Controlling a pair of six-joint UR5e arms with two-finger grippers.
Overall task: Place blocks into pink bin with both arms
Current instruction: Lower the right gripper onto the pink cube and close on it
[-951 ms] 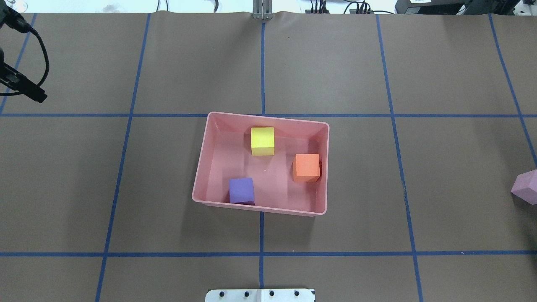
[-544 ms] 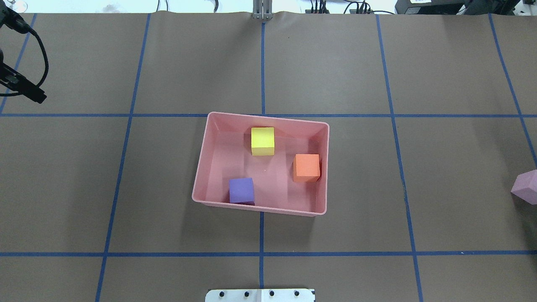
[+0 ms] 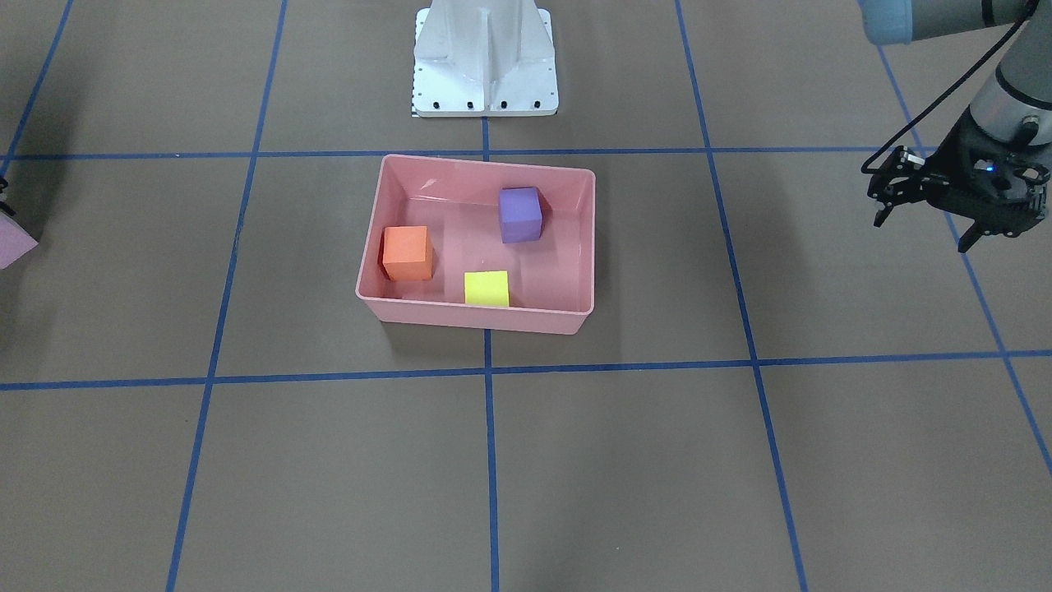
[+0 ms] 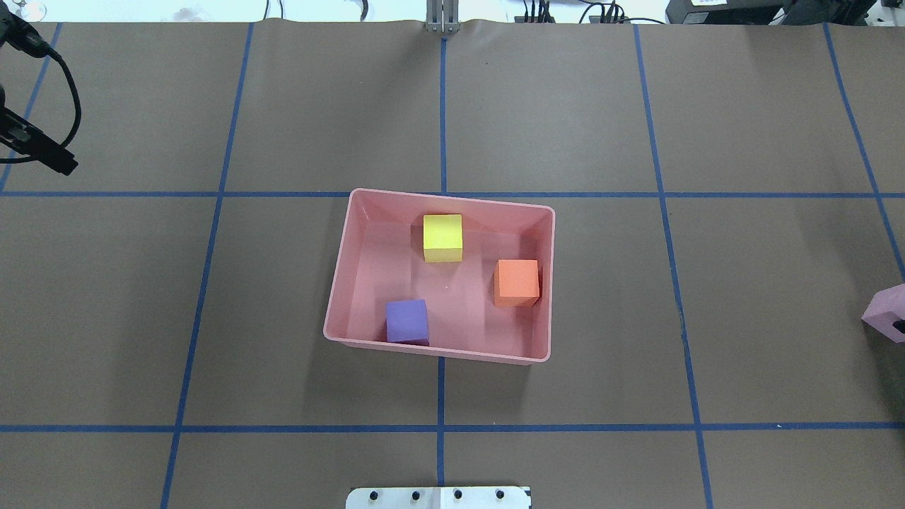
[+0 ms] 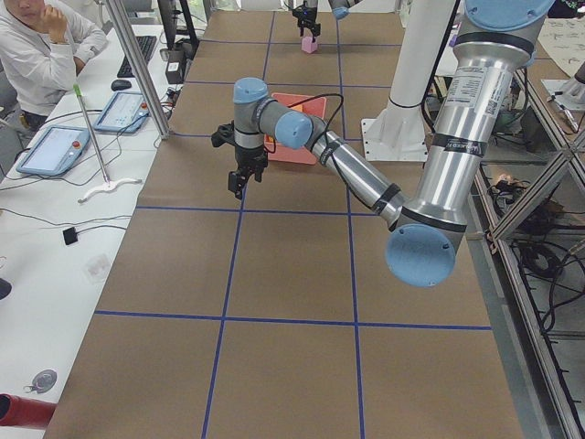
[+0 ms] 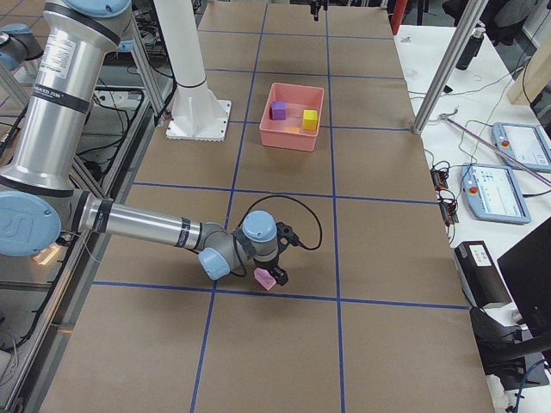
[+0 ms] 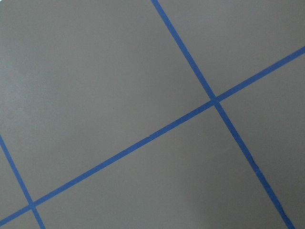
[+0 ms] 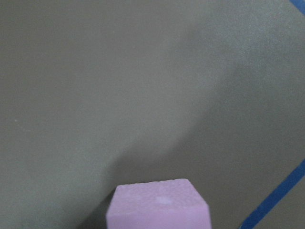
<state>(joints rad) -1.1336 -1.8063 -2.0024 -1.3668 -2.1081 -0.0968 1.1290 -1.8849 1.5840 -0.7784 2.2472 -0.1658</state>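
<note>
The pink bin (image 4: 339, 283) sits mid-table and holds the yellow-green block (image 4: 442, 237), the orange block (image 4: 516, 281) and the purple block (image 4: 407, 320). The light pink block (image 4: 884, 311) is at the far right edge, tilted, and it also shows in the right wrist view (image 8: 157, 207) low in the frame. My right gripper (image 6: 269, 275) is open over the light pink block (image 6: 265, 280), just above the table. My left gripper (image 3: 922, 230) is open and empty, hovering far to the bin's left over bare table.
The white pedestal base (image 3: 485, 57) stands on the near side of the bin. Blue tape lines (image 4: 441, 106) grid the brown table cover. An operator (image 5: 37, 50) sits at a side desk with tablets, beyond the table's far edge.
The light pink block at the right edge has shifted and tilted slightly, and a black finger now shows against it. The left gripper has barely moved. The bin and its blocks are unchanged.
</note>
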